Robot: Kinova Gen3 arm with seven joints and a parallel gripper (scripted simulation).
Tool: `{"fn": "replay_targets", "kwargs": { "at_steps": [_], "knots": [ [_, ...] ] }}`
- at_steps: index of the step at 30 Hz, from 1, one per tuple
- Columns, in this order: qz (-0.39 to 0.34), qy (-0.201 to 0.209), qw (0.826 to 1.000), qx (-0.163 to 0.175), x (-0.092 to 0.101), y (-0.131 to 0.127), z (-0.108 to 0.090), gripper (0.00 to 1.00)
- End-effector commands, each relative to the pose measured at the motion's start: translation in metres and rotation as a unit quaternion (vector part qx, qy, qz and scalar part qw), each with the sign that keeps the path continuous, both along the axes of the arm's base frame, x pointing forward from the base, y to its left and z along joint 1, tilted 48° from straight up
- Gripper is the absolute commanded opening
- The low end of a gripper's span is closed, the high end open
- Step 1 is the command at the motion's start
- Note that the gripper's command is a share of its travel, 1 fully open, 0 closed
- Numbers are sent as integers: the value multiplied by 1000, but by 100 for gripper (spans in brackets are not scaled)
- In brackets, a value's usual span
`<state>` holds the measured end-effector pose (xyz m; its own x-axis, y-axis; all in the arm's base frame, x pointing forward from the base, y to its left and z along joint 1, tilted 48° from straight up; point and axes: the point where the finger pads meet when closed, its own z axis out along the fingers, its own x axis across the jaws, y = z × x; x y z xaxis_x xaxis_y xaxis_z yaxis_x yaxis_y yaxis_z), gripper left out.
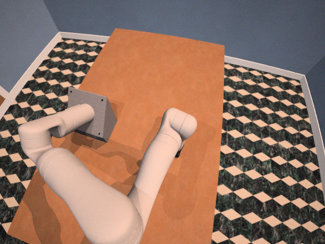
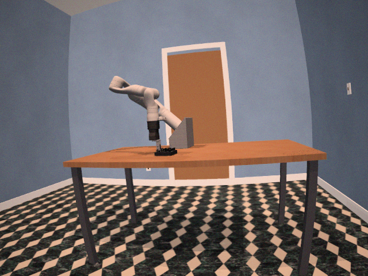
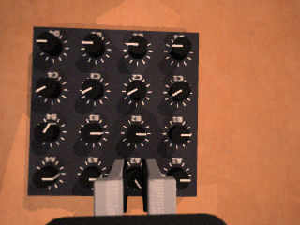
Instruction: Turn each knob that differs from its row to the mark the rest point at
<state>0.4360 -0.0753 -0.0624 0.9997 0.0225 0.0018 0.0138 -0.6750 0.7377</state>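
The black knob box [image 3: 114, 112] [image 2: 165, 152] lies flat on the table. In the wrist view row D is at the top and row A at the bottom, with the names upside down. In the top view only a dark sliver of the box shows under the wrist. My gripper [image 3: 135, 177] [image 2: 158, 146] points straight down and is shut on knob A2 [image 3: 136, 179], one finger on each side. A2's white line runs toward the lower right of the view. Knobs A1 [image 3: 179, 178] and A4 [image 3: 47, 177] point right. Knob B4 [image 3: 47, 131] points up-right, while B3 [image 3: 91, 132], B2 [image 3: 136, 133] and B1 [image 3: 179, 134] point right.
The arm's grey wedge-shaped base mount [image 1: 101, 115] [image 2: 181, 135] stands on the wooden table [image 1: 157, 79] [image 2: 237, 153] just behind the box. The arm's elbow and forearm [image 1: 157, 157] reach over the table's middle. The table's right edge lies close to the box.
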Motion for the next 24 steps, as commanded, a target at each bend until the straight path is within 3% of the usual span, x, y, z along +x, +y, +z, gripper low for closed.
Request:
{"fn": "replay_targets", "kwargs": {
  "at_steps": [1, 24],
  "knots": [
    [2, 1, 1000, 0, 0, 1, 0, 30],
    [5, 4, 1000, 0, 0, 0, 0, 30]
  ]
}}
